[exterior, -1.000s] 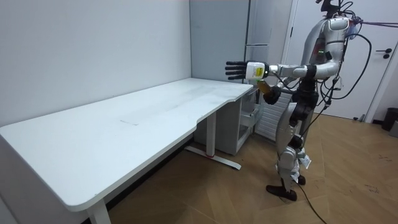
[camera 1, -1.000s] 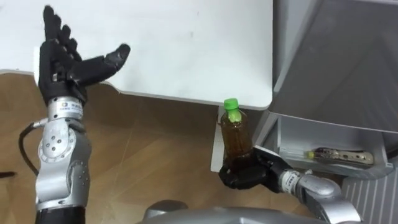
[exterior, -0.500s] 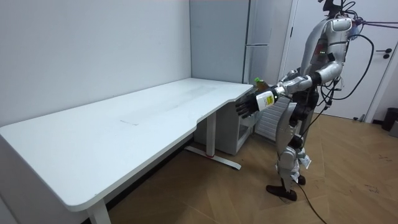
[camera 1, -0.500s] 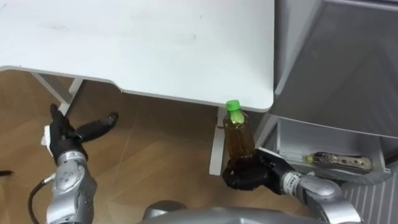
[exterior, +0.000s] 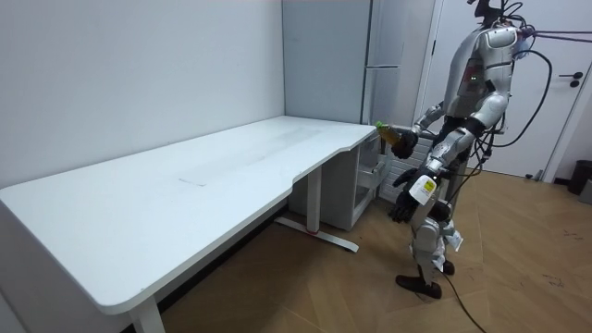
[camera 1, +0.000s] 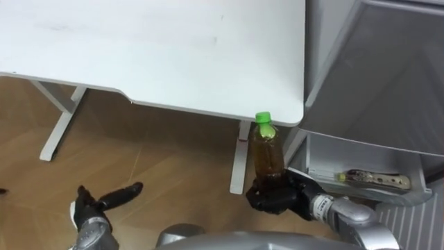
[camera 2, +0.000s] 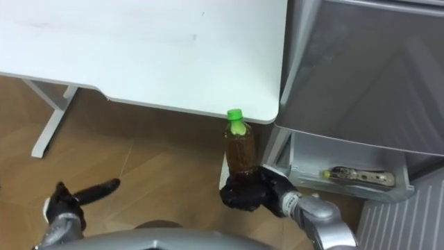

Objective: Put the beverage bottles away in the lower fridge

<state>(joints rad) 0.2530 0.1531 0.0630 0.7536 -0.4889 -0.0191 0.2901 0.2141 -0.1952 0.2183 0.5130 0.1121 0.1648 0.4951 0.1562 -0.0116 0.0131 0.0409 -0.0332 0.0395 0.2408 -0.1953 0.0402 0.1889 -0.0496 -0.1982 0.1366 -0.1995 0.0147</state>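
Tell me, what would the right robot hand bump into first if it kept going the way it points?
Probably the desk leg. The right robot hand, shut on the bottle, points left toward it. Depth is unclear, so it might pass in front.

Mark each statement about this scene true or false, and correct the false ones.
1. The right robot hand holds the bottle upright. True.
2. The cap is red. False: it is green.
3. The left robot hand grips a second bottle. False: it is open and holds nothing, low over the floor.
4. The bottle stands on the table. False: it is held off the table, near its corner.
5. A long packet lies in the open lower part of the fridge. True.
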